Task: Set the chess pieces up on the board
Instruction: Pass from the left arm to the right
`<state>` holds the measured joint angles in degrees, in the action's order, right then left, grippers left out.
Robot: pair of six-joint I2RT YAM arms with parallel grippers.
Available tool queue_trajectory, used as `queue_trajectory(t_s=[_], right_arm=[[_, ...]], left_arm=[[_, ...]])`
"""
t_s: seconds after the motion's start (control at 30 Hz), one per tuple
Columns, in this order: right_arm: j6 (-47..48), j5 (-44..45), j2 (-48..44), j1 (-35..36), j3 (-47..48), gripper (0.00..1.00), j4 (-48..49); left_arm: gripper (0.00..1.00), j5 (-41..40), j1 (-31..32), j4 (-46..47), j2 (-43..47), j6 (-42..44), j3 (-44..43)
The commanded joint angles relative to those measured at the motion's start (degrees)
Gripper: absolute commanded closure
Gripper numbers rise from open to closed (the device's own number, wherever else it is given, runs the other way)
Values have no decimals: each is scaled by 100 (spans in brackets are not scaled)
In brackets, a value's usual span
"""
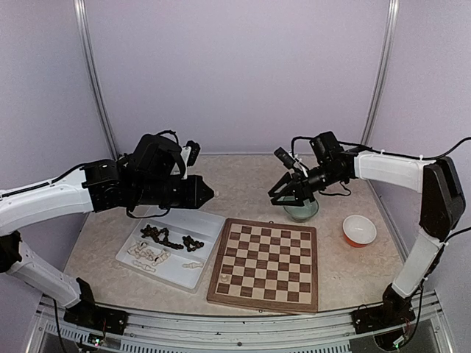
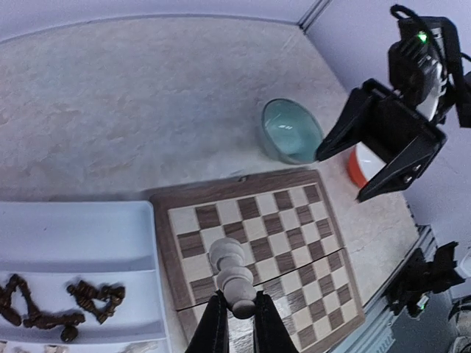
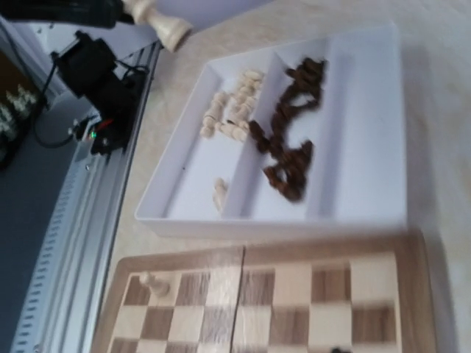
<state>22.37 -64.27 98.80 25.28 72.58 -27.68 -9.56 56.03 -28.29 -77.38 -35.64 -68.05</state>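
Front edge: aluminium rail (image 1: 235, 327), with both arm bases bolted on it. The table (image 1: 96, 246) was a matte beige top with a marble look and faint veining.

The board (image 1: 263, 265) lay flat near the front, a bit right of centre, with a seam down its middle. A lone cream piece (image 1: 223, 278) stood upright on its left edge row, just in from the near corner square.

A white tray (image 1: 199, 222) sat skewed just left of the board; couldn't tell if they touched. Cream pieces (image 1: 151, 255) lay tumbled in its near compartment and dark pieces (image 1: 165, 237) were heaped in the next one.

Left gripper (image 2: 235, 309): jaws pinched on the top end of a cream piece (image 2: 234, 272). It was held in the air, roughly over the tray's far edge in the top view.

Right gripper (image 1: 283, 198): jaws spread wide, holding nothing. It hovered past the board's far edge, just in front of a glass bowl (image 1: 302, 211). An orange bowl (image 1: 359, 230), white inside, sat on the table right of that.

Room: plain lavender walls (image 1: 235, 73) on three sides. Metal poles (image 1: 94, 81) ran up both back corners. Lighting was even.
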Motion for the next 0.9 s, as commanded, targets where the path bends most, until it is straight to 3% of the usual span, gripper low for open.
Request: queue_trajectory(t_s=[0.0,0.07,0.13,0.4,0.67,0.8,0.87], right_arm=[[403,962,-236,729,490,45,16],[748,1740,-293,1020,594,44,19],[900,1891,-261,1131,757,43,-62],[1329,1867,-240,1409,1238,41,-512],[1350,1621,-127,1572,1411,45,-622],[1476,1452,-104,1641,1429,53,-770],[1460,1392,-98,1660,1427,64,-792]], left_arm=[[91,769,-1,1039,-225,171,-451],[91,914,-4,1025,-447,147,-589],[91,1231,-6,1113,-556,101,-614],[91,1877,-94,1359,-582,-116,-464],[91,2106,-92,1574,-578,-232,-238],[90,2086,-92,1558,-576,-224,-221],[90,2081,-92,1563,-588,-209,-216]])
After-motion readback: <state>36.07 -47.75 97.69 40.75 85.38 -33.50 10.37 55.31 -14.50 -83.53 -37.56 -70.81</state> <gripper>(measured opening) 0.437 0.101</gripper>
